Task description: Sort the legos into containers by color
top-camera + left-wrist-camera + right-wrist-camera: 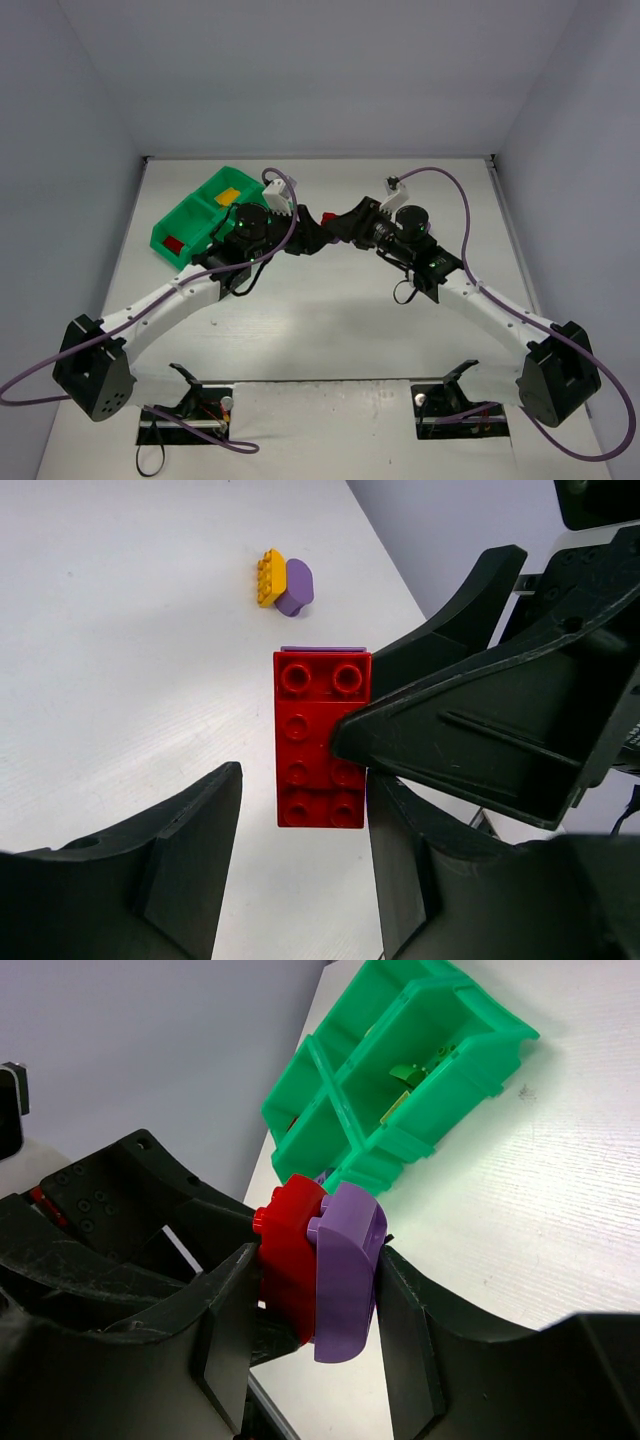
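Inside the tray (195,222), yellow brick (228,197) and red brick (174,245) lie well apart.

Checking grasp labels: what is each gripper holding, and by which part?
The right gripper clamps the joined red brick and purple brick, pressing red's studded face and purple's outer face. The left gripper straddles it, open.

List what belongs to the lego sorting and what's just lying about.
Job: green tray; red brick stuck to a purple piece, gripped by the right hand; yellow-and-purple pair on the table; yellow brick in the tray.
Lying about: purple cables; black clamps at the table's near edge.
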`<control>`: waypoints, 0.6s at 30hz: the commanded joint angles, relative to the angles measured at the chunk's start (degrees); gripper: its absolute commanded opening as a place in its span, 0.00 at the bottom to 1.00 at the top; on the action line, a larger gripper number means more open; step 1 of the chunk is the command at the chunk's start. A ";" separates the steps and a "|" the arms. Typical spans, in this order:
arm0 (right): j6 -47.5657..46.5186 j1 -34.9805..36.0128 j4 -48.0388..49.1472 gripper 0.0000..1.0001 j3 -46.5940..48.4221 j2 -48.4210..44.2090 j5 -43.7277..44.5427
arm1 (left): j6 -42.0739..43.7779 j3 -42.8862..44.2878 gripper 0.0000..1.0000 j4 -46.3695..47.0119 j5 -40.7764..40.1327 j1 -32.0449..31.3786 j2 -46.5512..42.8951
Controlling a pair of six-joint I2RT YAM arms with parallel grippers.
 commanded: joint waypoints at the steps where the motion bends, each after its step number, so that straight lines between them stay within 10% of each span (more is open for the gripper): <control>1: 0.28 1.11 2.46 0.00 0.67 -0.19 -0.74 | -0.50 1.40 0.47 9.60 -1.80 -0.05 -3.62; 8: 0.28 1.46 2.46 0.00 0.76 0.52 -0.48 | -1.02 1.40 0.30 9.77 -1.11 -0.05 -3.27; 18: -0.07 1.63 2.64 0.00 1.38 0.69 -0.83 | -1.64 2.19 0.46 8.99 0.57 -0.05 -1.51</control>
